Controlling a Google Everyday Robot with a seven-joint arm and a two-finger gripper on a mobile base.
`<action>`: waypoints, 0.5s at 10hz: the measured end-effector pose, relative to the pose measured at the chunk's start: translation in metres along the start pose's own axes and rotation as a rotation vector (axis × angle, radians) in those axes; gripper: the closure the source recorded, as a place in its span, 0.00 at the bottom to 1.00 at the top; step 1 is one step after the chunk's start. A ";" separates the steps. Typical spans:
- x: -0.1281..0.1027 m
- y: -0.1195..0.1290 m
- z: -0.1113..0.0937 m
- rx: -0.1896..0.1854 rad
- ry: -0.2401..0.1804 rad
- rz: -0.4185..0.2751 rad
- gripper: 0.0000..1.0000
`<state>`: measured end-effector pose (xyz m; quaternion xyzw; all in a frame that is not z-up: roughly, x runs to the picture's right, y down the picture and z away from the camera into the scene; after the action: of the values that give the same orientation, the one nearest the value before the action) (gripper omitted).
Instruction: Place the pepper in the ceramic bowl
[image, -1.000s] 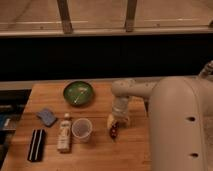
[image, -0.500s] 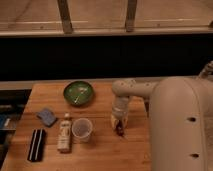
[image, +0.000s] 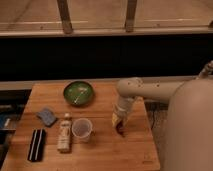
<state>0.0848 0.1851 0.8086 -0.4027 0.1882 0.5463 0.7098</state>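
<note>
Gripper (image: 120, 125) down at the pepper (image: 120, 130) on the right part of the wooden surface (image: 102, 152).
Its tip meets the pepper, but whether it has hold of it cannot be told (the tip covers the contact). Only a small dark-red sliver of pepper shows, right of the clear cup (image: 82, 129) and well apart from the green bowl (image: 85, 90) at the back. The pale arm reaches in from the right, bends, and points steeply down.
</note>
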 end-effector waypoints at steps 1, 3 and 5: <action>-0.008 -0.006 -0.012 -0.001 -0.032 -0.012 1.00; -0.025 -0.013 -0.033 -0.003 -0.091 -0.046 1.00; -0.039 -0.009 -0.047 -0.008 -0.131 -0.088 1.00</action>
<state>0.0880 0.1239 0.8109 -0.3767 0.1211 0.5405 0.7425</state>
